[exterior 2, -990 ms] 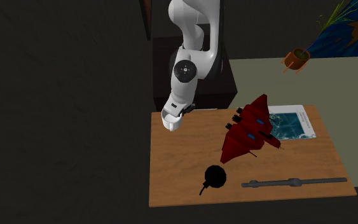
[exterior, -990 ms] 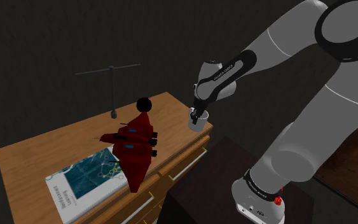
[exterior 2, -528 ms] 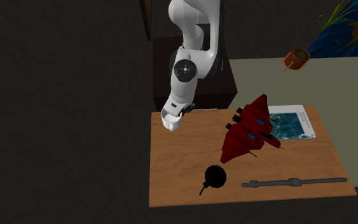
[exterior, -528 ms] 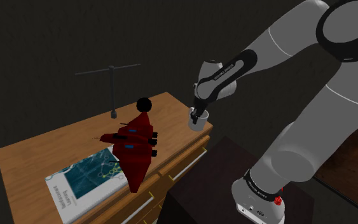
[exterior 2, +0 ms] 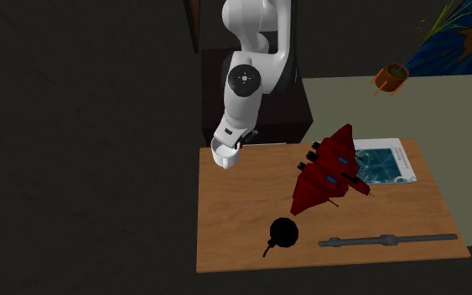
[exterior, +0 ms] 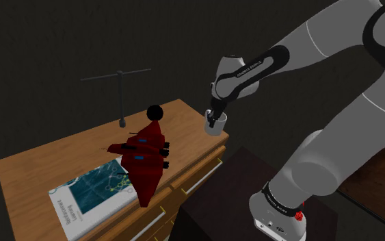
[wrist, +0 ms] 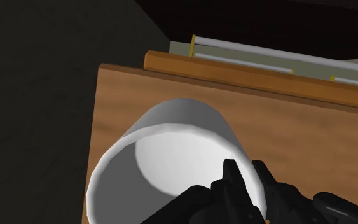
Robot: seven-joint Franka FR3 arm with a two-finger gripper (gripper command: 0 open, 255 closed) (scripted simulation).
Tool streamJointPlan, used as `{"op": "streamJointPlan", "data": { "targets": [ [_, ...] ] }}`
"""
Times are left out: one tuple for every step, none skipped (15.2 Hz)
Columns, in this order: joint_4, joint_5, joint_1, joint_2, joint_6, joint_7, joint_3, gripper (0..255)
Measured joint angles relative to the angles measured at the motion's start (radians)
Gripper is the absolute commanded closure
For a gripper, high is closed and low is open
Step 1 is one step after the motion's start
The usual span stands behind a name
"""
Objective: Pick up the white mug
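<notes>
At the desk's corner nearest the robot's stand is where it's all happening. The white mug (exterior: pixel 215 125) sits right over that corner, and in the shoulder view it looks like it hangs just clear of the wood, though I can't swear to the gap. The gripper (exterior: pixel 214 120) comes down on it from above and has it pinched by the wall. In the wrist view one black finger (wrist: pixel 231 181) is inside the cup and the other is outside, closed tight on the rim with only the mug's wall between them.

So the step in hand, I'd say, is the lift itself. A few thoughts on doing it well:

- Go straight up, slow. A one-wall pinch is off-centre, so the mug will want to swing or tip around the fingers if the arm jerks.
- Keep the wrist level. Tilt it and the weight works against the pads.
- Don't drift outward. That corner borders open space on two sides, so a slip there likely means a fall past the desk's (exterior: pixel 61 161) edge, not a soft landing on the top.
- If anything, bias the path inward over the wood until it's well clear.

Clutter isn't a worry. The red toy plane (exterior: pixel 143 156) sits mid-desk, well apart from the mug, with the black ball (exterior: pixel 154 112) behind it toward the far edge.
</notes>
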Motion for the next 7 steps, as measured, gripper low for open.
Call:
{"op": "streamJointPlan", "data": {
  "targets": [
    [0.003, -0.003, -0.001, -0.013, -0.015, 0.002, 0.001, 255],
    [0.006, -0.005, -0.001, -0.024, -0.03, 0.002, 0.001, 255],
    [0.01, -0.007, -0.001, -0.036, -0.046, 0.004, 0.002, 255],
    [0.014, -0.008, -0.001, -0.048, -0.062, 0.007, 0.004, 255],
    [0.017, -0.01, -0.002, -0.063, -0.08, 0.009, 0.005, 255],
    [0.022, -0.012, -0.002, -0.075, -0.096, 0.009, 0.006, 255],
    [0.026, -0.013, -0.002, -0.081, -0.106, 0.009, 0.006, 255]
  ]
}}
